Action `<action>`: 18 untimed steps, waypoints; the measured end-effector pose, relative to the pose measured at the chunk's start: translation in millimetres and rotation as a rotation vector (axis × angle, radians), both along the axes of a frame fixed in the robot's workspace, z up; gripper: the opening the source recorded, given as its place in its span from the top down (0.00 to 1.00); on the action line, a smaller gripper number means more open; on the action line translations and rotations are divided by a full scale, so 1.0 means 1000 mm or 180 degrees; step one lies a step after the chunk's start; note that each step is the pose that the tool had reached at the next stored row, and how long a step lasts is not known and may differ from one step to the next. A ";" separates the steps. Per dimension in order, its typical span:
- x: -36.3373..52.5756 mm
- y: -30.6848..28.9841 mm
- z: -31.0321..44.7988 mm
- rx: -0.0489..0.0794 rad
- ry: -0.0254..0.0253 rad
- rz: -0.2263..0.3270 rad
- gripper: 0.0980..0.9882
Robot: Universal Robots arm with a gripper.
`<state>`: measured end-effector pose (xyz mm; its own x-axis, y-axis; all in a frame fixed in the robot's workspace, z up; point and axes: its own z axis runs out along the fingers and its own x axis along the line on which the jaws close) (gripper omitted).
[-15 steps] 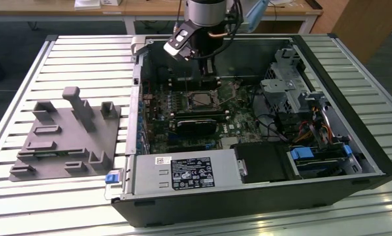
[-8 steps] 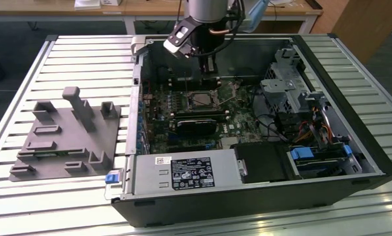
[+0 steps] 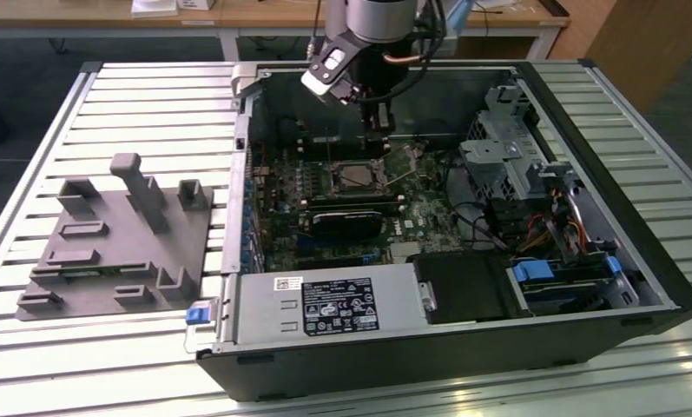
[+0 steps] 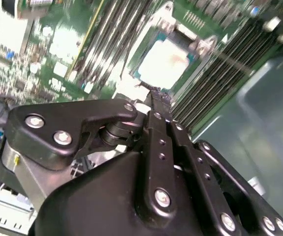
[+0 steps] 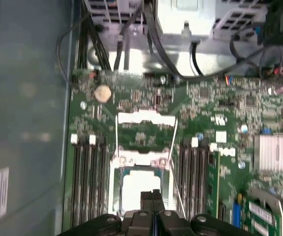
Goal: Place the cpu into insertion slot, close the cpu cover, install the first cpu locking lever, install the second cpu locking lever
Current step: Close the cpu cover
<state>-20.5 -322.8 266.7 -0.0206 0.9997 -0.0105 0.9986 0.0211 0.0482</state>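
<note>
- Currently the black two-fingered gripper (image 5: 152, 196) hangs directly over the square black-rimmed insertion slot (image 5: 124, 173). Its fingers are pressed together with nothing between them.
- The small flat cpu with the pale silvery face (image 5: 137, 187) appears to lie inside that slot, just under the fingertips. Whether it sits fully flat I cannot tell.
- Should the chip sit slightly askew, pressing down on it could bend the contacts beneath, and so could closing the cover over it.
- The thin silvery cpu cover frame with a window cut-out (image 5: 146, 118) looks swung open beside the slot. Its edge is narrow, so closed fingertips pushing it could slip off and strike the chip or the green board.
- A thin bare-metal locking lever (image 5: 176, 189) runs along one side of the slot, close to the fingers. A sideways drift could snag or bend it.
- Long black memory slots (image 5: 89, 187) flank the slot on both sides, leaving little room for error.
</note>
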 end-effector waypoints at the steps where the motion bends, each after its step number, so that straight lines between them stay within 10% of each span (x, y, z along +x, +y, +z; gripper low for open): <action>1: 0.0047 0.0000 0.0000 0.0000 0.0002 0.0001 0.99; 18: 0.0429 0.0007 -0.0075 -0.0003 0.0015 0.0021 0.99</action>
